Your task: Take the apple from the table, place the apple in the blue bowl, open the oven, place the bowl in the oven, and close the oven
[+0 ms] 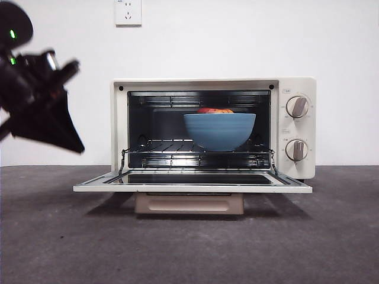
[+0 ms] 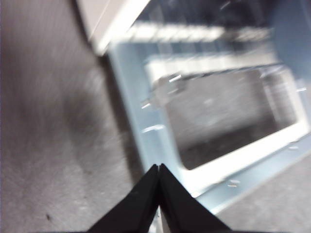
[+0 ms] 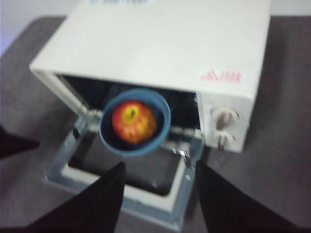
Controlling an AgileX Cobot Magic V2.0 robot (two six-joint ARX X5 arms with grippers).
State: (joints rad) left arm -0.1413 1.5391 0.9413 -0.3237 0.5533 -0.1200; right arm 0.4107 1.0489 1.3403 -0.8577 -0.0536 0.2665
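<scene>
Front view: blue bowl [image 1: 219, 131] with apple [image 1: 214, 110] sits on the rack inside oven [image 1: 213, 129], door down. Left hand [image 2: 159, 167] pinched closed, empty, beside the door; right hand [image 3: 160, 167] part open above. Next: swing the door up.

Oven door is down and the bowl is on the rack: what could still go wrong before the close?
1. The blue bowl with the apple appears to sit toward the rack's front, so the rising door of the oven might hit it.
2. The left hand, jaws shut, is beside the door's corner; a lift from one corner could slip off.
</scene>
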